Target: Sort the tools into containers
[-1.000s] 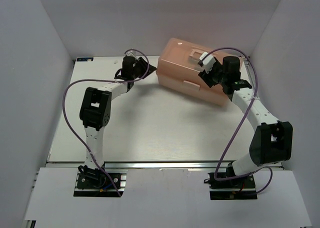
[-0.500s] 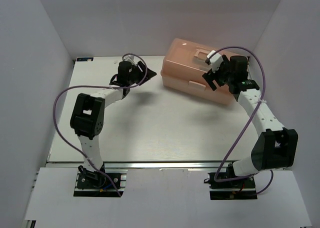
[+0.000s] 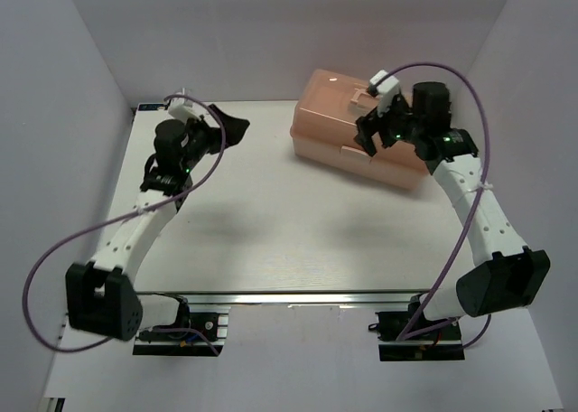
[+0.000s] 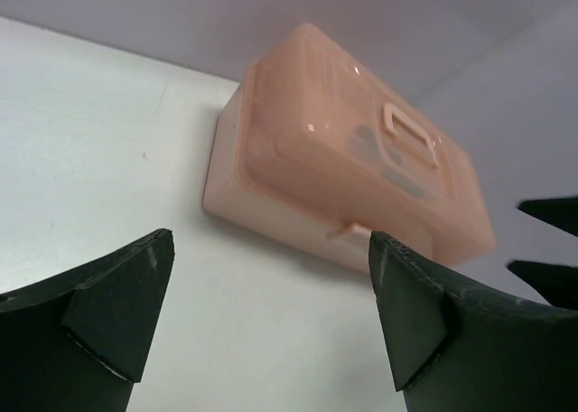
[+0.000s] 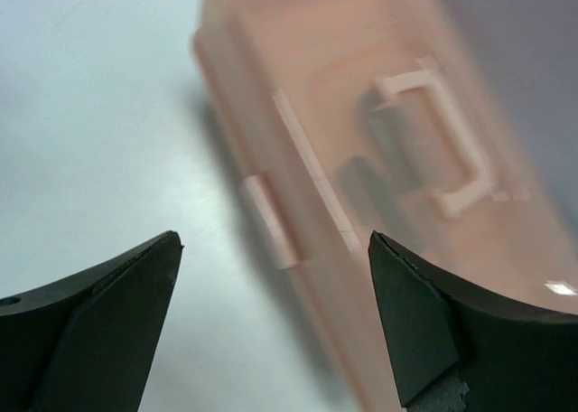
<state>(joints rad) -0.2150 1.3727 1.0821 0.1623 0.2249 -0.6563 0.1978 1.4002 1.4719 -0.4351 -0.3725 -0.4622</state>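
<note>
Both grippers stand with jaws wide apart and nothing between them. The toolbox [image 3: 325, 114] sits shut on the far right part of the desk [image 3: 271, 222], lid down, with its front latch [image 5: 271, 222] facing the arms. No tools lie loose on the desk. Dark shapes [image 5: 397, 127] show on the lid by the carry handle [image 5: 442, 132], though what they are cannot be told.

The right gripper [image 3: 363, 137] hovers above the front face of the toolbox, near the latch. The left gripper [image 3: 231, 130] hangs over the far left of the desk, well apart from the toolbox and pointed toward it.

The step in hand looks like drawing both arms back from the shut box, though nothing can be sorted until the trays are exposed. To open the box well, the right gripper should come down square to the latch and put one finger under its lower lip, not pinch the smooth lid. The box is light and may slide or tip, so the left gripper should brace its near end before any lifting.
</note>
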